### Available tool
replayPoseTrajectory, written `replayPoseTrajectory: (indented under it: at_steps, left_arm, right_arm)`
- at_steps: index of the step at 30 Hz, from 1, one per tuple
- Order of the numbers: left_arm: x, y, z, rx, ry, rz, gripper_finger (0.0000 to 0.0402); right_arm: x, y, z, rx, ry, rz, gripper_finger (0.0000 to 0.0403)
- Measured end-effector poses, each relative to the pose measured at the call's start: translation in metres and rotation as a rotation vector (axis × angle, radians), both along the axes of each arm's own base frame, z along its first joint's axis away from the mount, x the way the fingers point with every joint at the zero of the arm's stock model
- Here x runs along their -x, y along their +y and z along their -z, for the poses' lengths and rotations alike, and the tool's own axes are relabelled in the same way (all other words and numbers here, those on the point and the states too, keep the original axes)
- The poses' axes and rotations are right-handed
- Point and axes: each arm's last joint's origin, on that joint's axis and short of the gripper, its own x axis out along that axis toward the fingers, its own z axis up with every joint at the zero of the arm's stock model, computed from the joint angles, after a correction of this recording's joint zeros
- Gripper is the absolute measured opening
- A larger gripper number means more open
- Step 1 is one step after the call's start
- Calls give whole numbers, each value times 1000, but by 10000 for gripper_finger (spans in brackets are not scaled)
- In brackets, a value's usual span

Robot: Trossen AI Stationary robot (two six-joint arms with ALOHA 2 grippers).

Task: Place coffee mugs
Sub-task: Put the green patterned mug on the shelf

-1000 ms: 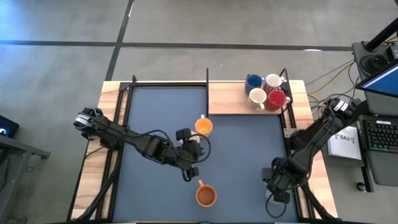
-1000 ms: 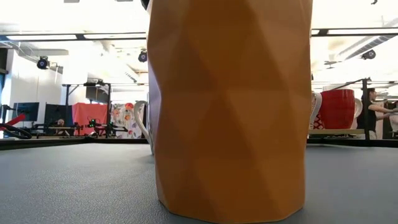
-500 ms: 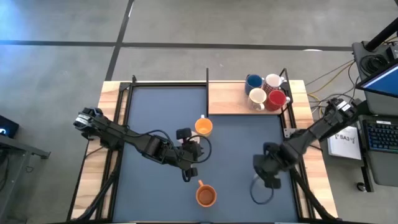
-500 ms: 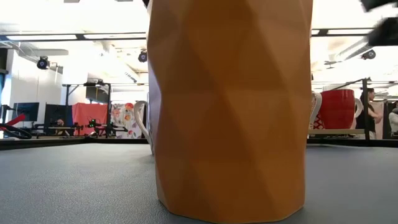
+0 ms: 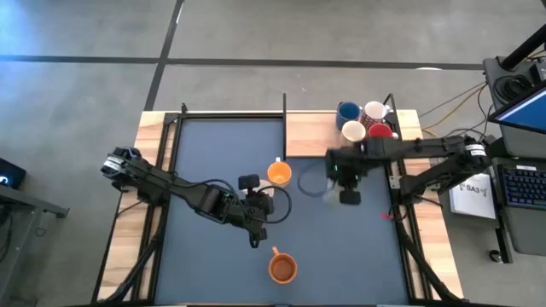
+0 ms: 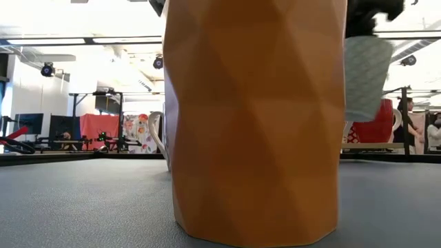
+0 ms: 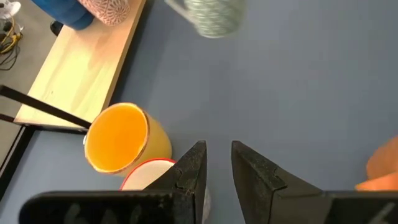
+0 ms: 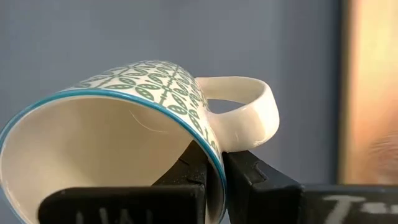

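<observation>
My right gripper (image 5: 343, 176) hangs over the table's middle right, shut on a white mug with a green pattern (image 8: 124, 124), which also shows in the low view (image 6: 366, 76). My left gripper (image 7: 217, 155) hovers open with a narrow gap at mid-table. It is beside a red-rimmed white mug (image 7: 146, 174) and a yellow-orange mug (image 5: 279, 174) standing on its base. I cannot tell whether the left finger touches the white mug. An orange-brown mug (image 5: 282, 268) stands near the near edge. Blue (image 5: 347, 112), red (image 5: 381, 134) and two white mugs (image 5: 352, 132) stand on the wooden board. My right gripper pinches the patterned mug's rim (image 8: 198, 140) right beside the handle (image 8: 249, 115), one finger inside the mug and one outside. The mug is lifted clear of the table and hangs below the fingers, its bottom well above the surface.
A wooden board (image 5: 311, 136) fills the far right corner, with bare wood left of the mug cluster. The dark mat (image 5: 213, 153) lies open at the far left and near right. The orange-brown mug fills most of the low view (image 6: 255, 117).
My right arm has swung from the table's near right corner toward the far edge and to the left, picking up the patterned mug and carrying it along. It now hangs just before the wooden board.
</observation>
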Motion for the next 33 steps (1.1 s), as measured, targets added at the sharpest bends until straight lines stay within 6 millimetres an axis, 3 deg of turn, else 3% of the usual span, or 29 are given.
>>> replayPoseTrajectory:
  at_steps: [7,13,21,33]
  left_arm:
    - [-4,13,0,-13,6,-22,58]
    - [-6,23,0,-15,14,-52,58]
    - [-7,30,1,-19,22,-69,58]
    - [-3,32,4,-39,85,-70,58]
  right_arm:
    - [-1,-54,-5,75,-98,16,13]
    - [-5,-88,0,116,-119,57,13]
    - [-31,-129,17,121,-33,49,14]
    - [-58,-182,11,157,53,66,24]
